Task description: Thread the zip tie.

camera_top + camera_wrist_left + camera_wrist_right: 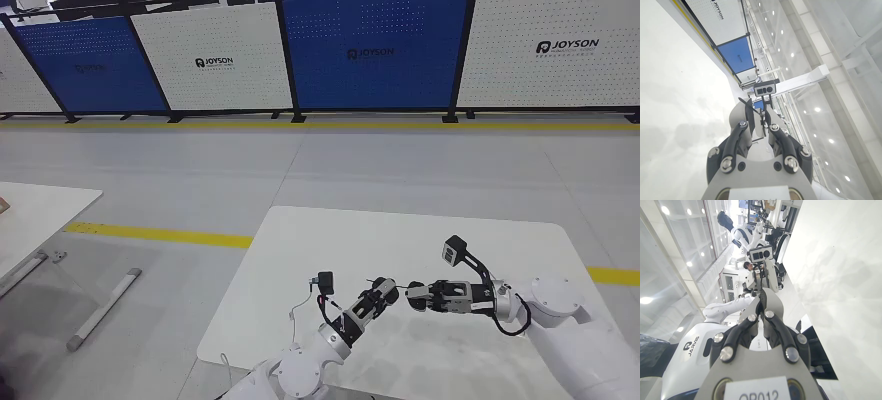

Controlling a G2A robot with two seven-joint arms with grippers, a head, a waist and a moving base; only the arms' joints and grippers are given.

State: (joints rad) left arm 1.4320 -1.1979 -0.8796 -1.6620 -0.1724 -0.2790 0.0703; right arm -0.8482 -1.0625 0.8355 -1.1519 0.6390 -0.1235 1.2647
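Over the desk's (420, 235) middle, slightly toward its near edge, held in the air: zip tie (749, 106), a thin black strap. It runs on a slant across one of the left fingers (750, 121). Its free end pokes out past that finger and the other end drops into the gap between the left fingers.

Left gripper (757, 111): fingers apart. The tie sits in the gap, and the pads aren't pressing it as far as I can see.

Right gripper (762, 293): fingers together, tips pinched on the tie as far as I can tell, pointing straight into the left one's gap.

Top view: the grippers are tip to tip and nearly touching. The left arm comes up from the near edge and the right arm comes in from the right edge.

Right wrist camera (764, 90) faces the left one head-on, just beyond the tie.

Behind the desk: grey floor, a yellow line (160, 235), and a row of blue and white panels (375, 50). A second desk (35, 215) stands well apart to the left.
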